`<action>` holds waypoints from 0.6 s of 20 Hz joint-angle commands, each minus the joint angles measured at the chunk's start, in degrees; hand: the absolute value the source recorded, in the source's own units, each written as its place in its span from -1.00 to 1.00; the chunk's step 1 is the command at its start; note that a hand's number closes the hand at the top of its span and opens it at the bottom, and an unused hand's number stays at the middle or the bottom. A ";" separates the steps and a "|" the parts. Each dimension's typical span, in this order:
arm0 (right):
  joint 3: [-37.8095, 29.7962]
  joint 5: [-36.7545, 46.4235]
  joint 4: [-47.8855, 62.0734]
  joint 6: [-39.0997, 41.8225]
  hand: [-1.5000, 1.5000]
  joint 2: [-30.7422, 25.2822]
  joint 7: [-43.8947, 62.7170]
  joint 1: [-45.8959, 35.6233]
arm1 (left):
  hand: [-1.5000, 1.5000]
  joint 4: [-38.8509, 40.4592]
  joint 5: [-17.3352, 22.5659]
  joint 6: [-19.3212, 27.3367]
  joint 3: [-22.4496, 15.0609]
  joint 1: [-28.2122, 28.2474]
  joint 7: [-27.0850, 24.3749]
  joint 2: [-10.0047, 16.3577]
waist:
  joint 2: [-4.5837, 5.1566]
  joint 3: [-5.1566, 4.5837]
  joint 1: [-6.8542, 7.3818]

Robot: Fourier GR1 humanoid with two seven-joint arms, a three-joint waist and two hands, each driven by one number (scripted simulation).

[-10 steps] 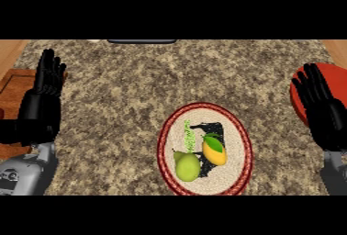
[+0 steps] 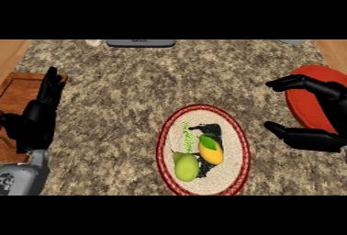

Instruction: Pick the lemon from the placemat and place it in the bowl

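Note:
An oval placemat (image 2: 234,133) with a red rim lies at the counter's middle front. On it sits a yellow lemon (image 2: 210,153) with a green leaf, and a green pear-like fruit (image 2: 186,167) lies just left of it. A red bowl (image 2: 313,98) stands at the right edge, partly hidden by my right hand (image 2: 313,137). That hand is open, thumb and fingers spread wide, to the right of the placemat and apart from the lemon. My left hand (image 2: 38,120) rests open at the left edge, fingers up.
A wooden board (image 2: 17,89) lies at the left under my left hand. A dark grey object (image 2: 140,43) sits at the counter's back edge, with a small pale thing (image 2: 93,42) beside it. Speckled stone counter surrounds the placemat.
My right hand has turned from fingers-up at the right edge to a wide spread, thumb and fingers pointing left toward the placemat. The left hand has moved a little toward the near side; the fruit has not moved.

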 commanded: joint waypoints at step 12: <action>-1.61 19.53 -10.65 -5.36 -1.00 -0.16 -16.84 27.72 | 0.00 -0.57 0.01 -5.85 3.55 5.49 -0.10 -1.06 | 0.27 0.43 -0.39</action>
